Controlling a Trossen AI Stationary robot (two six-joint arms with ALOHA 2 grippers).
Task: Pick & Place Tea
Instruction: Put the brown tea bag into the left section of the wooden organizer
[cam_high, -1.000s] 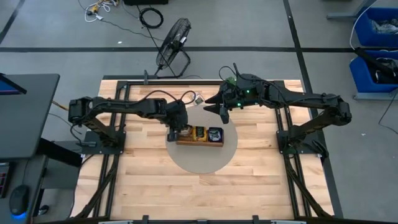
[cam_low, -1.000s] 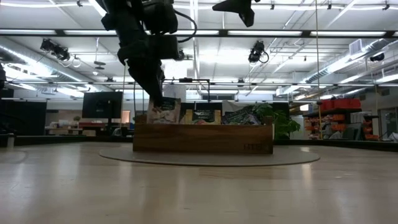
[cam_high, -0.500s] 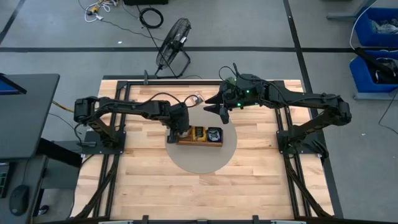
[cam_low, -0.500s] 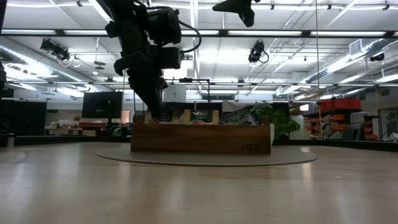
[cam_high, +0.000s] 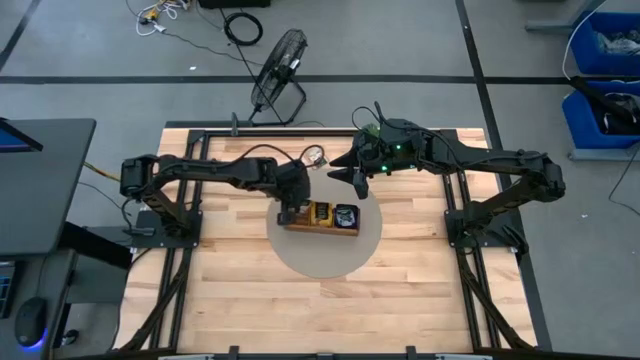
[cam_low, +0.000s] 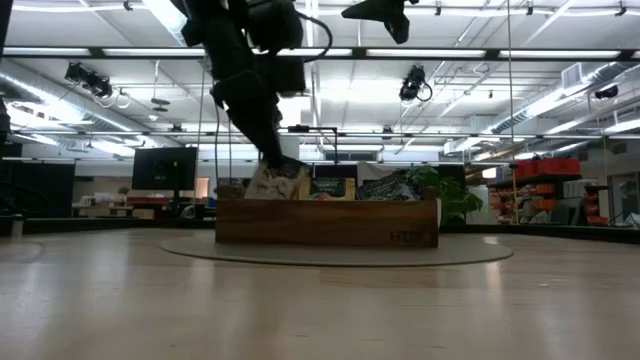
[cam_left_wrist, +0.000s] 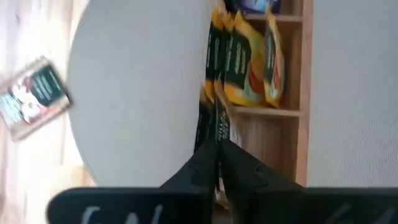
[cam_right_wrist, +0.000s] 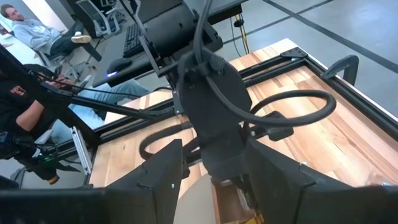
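We are watching the left gripper (cam_left_wrist: 217, 148) pinching a tea packet (cam_left_wrist: 216, 127) at the end compartment of the wooden tray (cam_high: 320, 218); it could snag on neighbouring packets and drag them askew. The right gripper (cam_high: 358, 178), jaws apart, is hovering just behind. A stray packet (cam_high: 315, 155) is lying nearby. No lettering is proving readable.

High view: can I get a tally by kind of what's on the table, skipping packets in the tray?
Wooden tray: 1
Round grey mat: 1
Loose tea packet: 1
Robot arms: 2 (left gripper pinching a tea packet at the tray's left end; right gripper open above the mat's far edge)
Total: 5
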